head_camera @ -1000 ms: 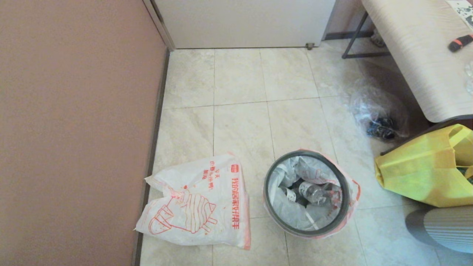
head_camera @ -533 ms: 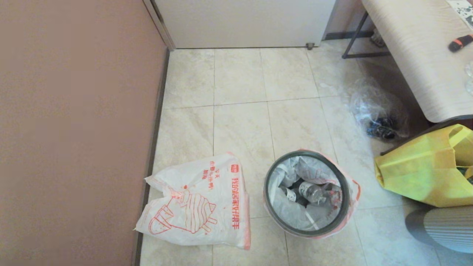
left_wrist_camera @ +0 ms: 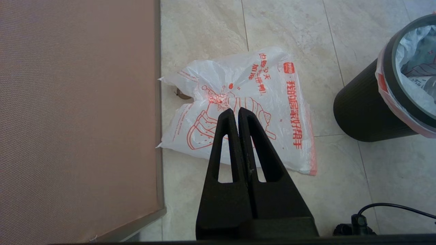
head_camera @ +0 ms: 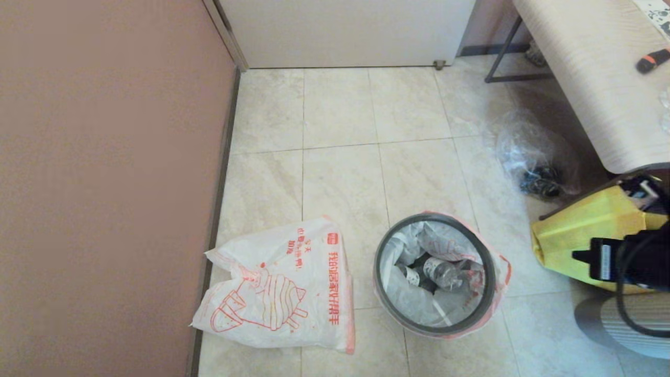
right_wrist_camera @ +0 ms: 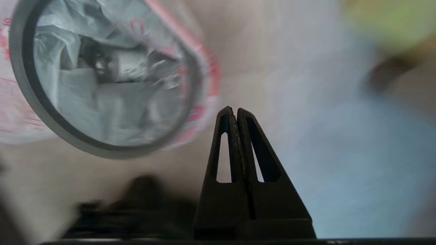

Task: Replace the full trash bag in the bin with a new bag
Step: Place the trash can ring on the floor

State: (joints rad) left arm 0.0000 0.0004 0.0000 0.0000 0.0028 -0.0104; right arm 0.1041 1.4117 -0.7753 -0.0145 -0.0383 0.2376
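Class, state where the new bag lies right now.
In the head view the new bag lies flat on the floor tiles, left of the bin, beside the brown wall.

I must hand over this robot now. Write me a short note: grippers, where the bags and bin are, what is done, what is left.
Left gripper: shut, empty, pointing toward the new bag.
Right gripper: shut, empty, beside the bin; its arm shows at the head view's right edge, before the yellow tote.
The new bag lies flat on the floor by the wall, left of the bin.
The full trash bag sits in the bin, its hem folded over the grey hoop.
Done: nothing.
Left: lift the hoop, remove the full bag, fit the new one.
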